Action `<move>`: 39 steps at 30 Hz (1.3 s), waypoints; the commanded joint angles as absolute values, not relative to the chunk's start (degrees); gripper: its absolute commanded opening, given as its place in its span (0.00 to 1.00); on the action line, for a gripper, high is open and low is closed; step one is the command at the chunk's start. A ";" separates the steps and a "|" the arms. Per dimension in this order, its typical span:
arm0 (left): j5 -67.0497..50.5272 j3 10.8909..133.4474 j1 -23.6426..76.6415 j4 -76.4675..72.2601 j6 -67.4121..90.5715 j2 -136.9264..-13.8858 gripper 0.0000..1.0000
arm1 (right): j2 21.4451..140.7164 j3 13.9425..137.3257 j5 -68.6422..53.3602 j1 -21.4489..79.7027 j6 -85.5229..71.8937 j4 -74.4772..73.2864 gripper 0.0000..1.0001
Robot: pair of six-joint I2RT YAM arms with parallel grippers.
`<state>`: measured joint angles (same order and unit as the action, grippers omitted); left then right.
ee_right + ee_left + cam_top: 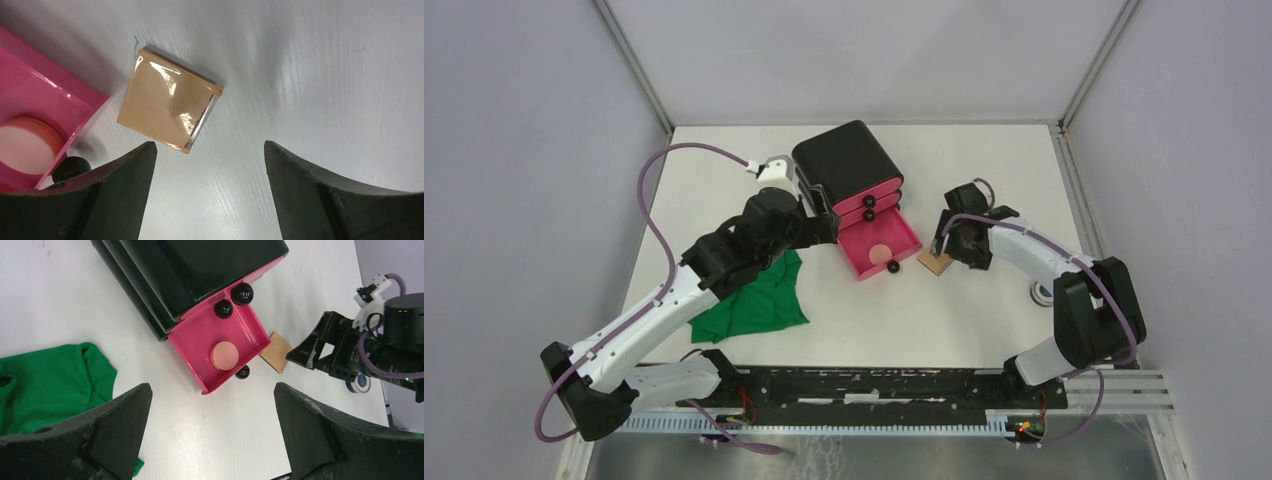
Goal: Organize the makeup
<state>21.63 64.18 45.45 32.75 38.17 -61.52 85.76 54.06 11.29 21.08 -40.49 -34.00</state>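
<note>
Top external, one tan square pad [936,263], one pink round puff [880,254]

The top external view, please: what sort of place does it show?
Likely a lab robot cell, not a home: white table walled by plain grey panels, left arm and right arm bolted at its near edge, staged drawer box.

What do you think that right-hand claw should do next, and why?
Probably lower the right gripper onto the tan square pad and close on it. Its jaws stand open just above the pad, which lies flat on the table beside the open pink drawer, where the pink round puff already sits.
</note>
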 commanded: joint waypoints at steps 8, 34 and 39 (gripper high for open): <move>21.13 65.47 45.41 31.17 36.23 -61.09 0.99 | 97.12 65.64 13.75 20.92 -54.04 -40.53 0.87; 20.65 64.96 45.34 32.12 34.54 -60.90 0.99 | 102.23 62.58 11.25 20.01 -58.55 -37.26 0.75; 20.60 64.95 45.40 32.14 34.46 -60.70 0.99 | 97.39 61.49 11.03 19.95 -55.00 -37.43 0.70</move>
